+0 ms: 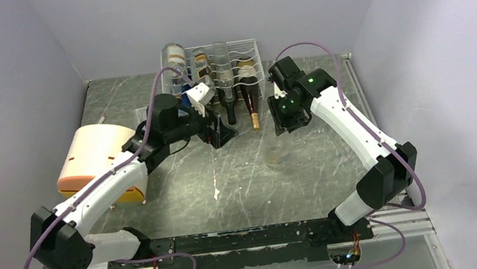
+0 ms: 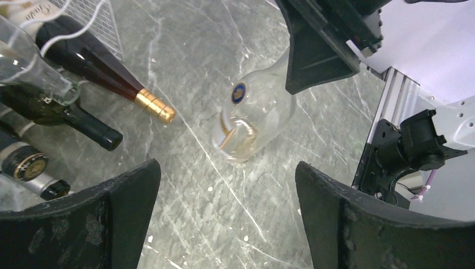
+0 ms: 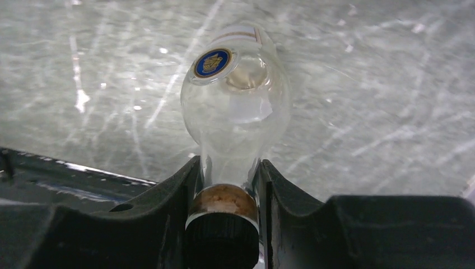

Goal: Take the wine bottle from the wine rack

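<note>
The white wire wine rack [image 1: 239, 51] stands at the back of the table with several bottles in it. My right gripper [image 1: 287, 120] is shut on the neck of a clear wine bottle [image 1: 279, 153] with a blue round seal and a dark cap. The bottle is out of the rack, in front of it and to the right, base tilted down toward the table. The right wrist view shows the bottle [image 3: 235, 101] with its neck between the fingers of that gripper [image 3: 224, 190]. My left gripper [image 2: 227, 190] is open and empty, high over the table before the rack [image 2: 89, 17], facing the bottle [image 2: 255, 115].
A dark red bottle with a gold cap [image 2: 101, 67] and a dark green bottle [image 2: 67, 115] poke out of the rack's bottom tier. Clear bottles [image 1: 175, 60] lie higher up. A cream cylindrical drum [image 1: 98, 162] lies at the left. Grey walls close in the back and sides.
</note>
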`<action>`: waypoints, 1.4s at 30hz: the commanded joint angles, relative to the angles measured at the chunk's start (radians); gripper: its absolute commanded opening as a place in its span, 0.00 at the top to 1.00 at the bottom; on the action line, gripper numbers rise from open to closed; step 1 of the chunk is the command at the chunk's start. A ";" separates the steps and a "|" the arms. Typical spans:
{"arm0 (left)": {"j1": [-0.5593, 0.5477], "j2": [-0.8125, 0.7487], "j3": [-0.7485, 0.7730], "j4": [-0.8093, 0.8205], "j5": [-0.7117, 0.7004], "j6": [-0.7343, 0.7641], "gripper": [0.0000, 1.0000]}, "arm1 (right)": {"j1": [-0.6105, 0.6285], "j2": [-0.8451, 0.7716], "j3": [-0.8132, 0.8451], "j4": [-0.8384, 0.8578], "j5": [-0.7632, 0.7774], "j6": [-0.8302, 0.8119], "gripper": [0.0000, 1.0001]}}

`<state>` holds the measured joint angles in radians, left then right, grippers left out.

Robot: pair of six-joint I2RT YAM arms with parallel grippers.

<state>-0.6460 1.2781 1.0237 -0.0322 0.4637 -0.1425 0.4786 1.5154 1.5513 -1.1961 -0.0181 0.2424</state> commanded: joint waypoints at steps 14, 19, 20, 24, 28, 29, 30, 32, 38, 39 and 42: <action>-0.006 -0.122 0.002 -0.005 -0.123 -0.004 0.07 | -0.290 0.048 0.156 0.088 0.225 0.015 1.00; -0.006 -0.131 0.007 -0.008 -0.118 -0.005 0.07 | -0.383 0.102 0.237 0.145 0.274 0.029 1.00; -0.006 -0.135 0.007 -0.010 -0.120 -0.005 0.07 | -0.405 0.112 0.249 0.165 0.278 0.032 1.00; -0.005 -0.158 0.004 -0.011 -0.142 0.000 0.07 | -0.497 0.178 0.304 0.255 0.278 0.051 1.00; -0.006 -0.165 0.004 -0.015 -0.155 0.002 0.07 | -0.595 0.271 0.386 0.284 0.227 0.059 1.00; -0.006 -0.166 0.004 -0.015 -0.155 0.003 0.07 | -0.609 0.287 0.402 0.289 0.214 0.058 1.00; -0.005 -0.166 0.004 -0.015 -0.155 0.004 0.07 | -0.622 0.297 0.407 0.298 0.204 0.057 1.00; -0.006 -0.165 0.007 -0.017 -0.155 0.004 0.07 | -0.638 0.313 0.406 0.323 0.196 0.054 1.00; -0.005 -0.164 0.004 -0.015 -0.153 0.008 0.07 | -0.659 0.344 0.399 0.376 0.218 0.040 1.00; -0.006 -0.164 0.004 -0.017 -0.158 0.009 0.07 | -0.663 0.346 0.400 0.387 0.218 0.039 1.00; -0.005 -0.160 0.007 -0.023 -0.168 0.011 0.07 | -0.676 0.358 0.422 0.397 0.209 0.033 1.00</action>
<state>-0.6460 1.1259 1.0218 -0.0513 0.3206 -0.1425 -0.1787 1.8881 1.8980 -0.9325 0.1890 0.2829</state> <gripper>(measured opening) 0.934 0.377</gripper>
